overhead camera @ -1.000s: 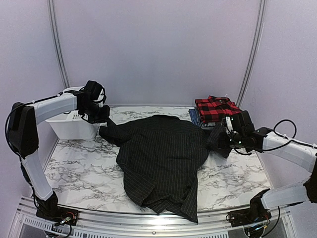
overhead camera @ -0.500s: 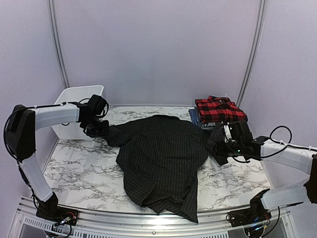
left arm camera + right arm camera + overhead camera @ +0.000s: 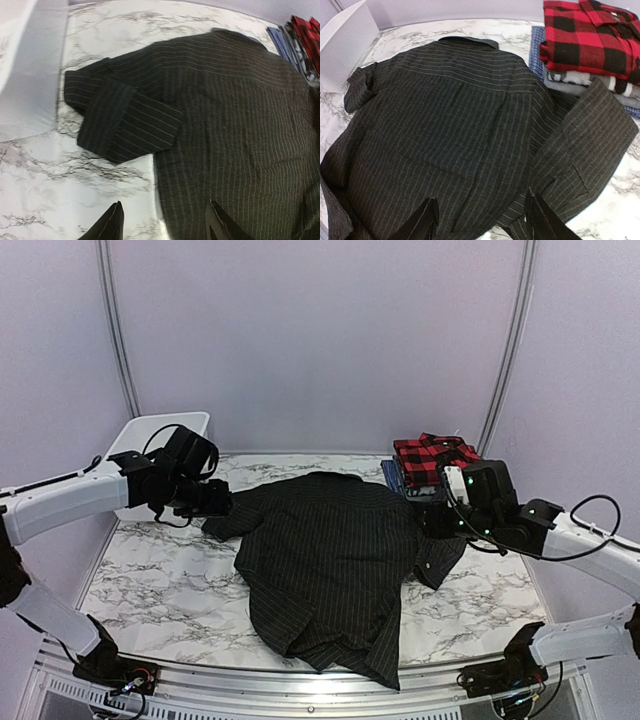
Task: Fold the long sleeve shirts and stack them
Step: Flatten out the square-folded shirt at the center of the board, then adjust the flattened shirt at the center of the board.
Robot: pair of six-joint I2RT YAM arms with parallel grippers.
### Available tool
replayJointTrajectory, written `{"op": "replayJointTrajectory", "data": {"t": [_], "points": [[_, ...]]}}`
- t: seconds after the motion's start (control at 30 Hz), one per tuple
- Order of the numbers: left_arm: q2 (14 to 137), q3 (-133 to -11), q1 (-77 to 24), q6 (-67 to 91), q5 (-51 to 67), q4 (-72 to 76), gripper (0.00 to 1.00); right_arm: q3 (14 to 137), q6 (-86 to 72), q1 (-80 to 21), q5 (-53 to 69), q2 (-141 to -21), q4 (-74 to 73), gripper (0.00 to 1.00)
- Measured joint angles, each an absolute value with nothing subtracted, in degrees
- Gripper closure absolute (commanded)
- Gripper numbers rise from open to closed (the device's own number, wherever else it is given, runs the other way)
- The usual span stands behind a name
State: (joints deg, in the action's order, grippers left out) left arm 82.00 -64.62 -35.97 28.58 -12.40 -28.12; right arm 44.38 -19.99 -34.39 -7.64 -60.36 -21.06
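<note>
The black pinstriped long sleeve shirt (image 3: 330,560) (image 3: 240,115) (image 3: 450,125) lies back-up across the middle of the table. Its left sleeve (image 3: 120,117) lies doubled over on the marble beside the body. Its right sleeve (image 3: 592,145) lies angled out toward the stack. My left gripper (image 3: 218,504) (image 3: 165,207) hovers open over the shirt's left edge, holding nothing. My right gripper (image 3: 440,522) (image 3: 481,200) hovers open above the shirt's right side, also holding nothing. Folded shirts are stacked at the back right, with the red-and-black plaid one (image 3: 435,458) (image 3: 590,35) on top of a greyish one (image 3: 580,80) and a blue checked one (image 3: 537,50).
A white plastic bin (image 3: 150,430) (image 3: 30,75) (image 3: 345,40) stands at the back left, close to the left sleeve. Bare marble (image 3: 160,590) shows left of the shirt and at the front right (image 3: 470,610). The shirt's hem reaches the table's near edge.
Both grippers have opened and let go of the sleeves, which now lie on the table. The left gripper rose a little and moved toward the front; the right one rose and pulled back a little.
</note>
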Motion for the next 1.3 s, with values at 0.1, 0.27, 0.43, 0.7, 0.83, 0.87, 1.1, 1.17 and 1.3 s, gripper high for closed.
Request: {"op": "replayJointTrajectory", "data": {"t": [0.1,0.27,0.43,0.7,0.83,0.87,1.1,1.17,1.3], "points": [[85.62,-66.83,-40.29,29.41,-11.18,-26.52,0.53,48.25,-20.16,-37.45,-7.33,-64.95,-19.84,0.50],[96.38,-70.46,-42.89,30.33,-5.82,-21.19,0.59,51.94,-20.82,-41.78,-4.43,-76.77,-15.97,0.53],[107.35,-74.91,-42.26,30.35,-2.79,-18.39,0.68,52.49,-21.98,-43.90,0.12,-86.63,-13.28,0.53],[116.55,-77.08,-36.51,30.15,0.58,-16.47,0.74,44.05,-25.10,-44.03,3.81,-89.17,-9.02,0.52],[118.69,-79.00,-33.10,29.39,3.05,-15.42,0.76,40.86,-26.09,-43.05,3.38,-89.47,-8.34,0.52],[119.15,-79.64,-31.92,29.23,3.42,-15.16,0.76,40.95,-26.24,-42.39,3.57,-89.78,-7.66,0.52],[125.84,-88.82,-26.76,27.66,7.51,-14.66,0.71,48.47,-24.95,-35.16,4.25,-98.32,-3.90,0.51],[128.20,-92.42,-25.69,26.96,7.97,-15.03,0.66,51.66,-23.90,-33.41,4.03,-101.19,-3.81,0.51],[131.83,-98.94,-24.16,25.28,8.38,-17.04,0.56,55.99,-22.02,-30.68,3.90,-104.40,-4.99,0.50]]}}
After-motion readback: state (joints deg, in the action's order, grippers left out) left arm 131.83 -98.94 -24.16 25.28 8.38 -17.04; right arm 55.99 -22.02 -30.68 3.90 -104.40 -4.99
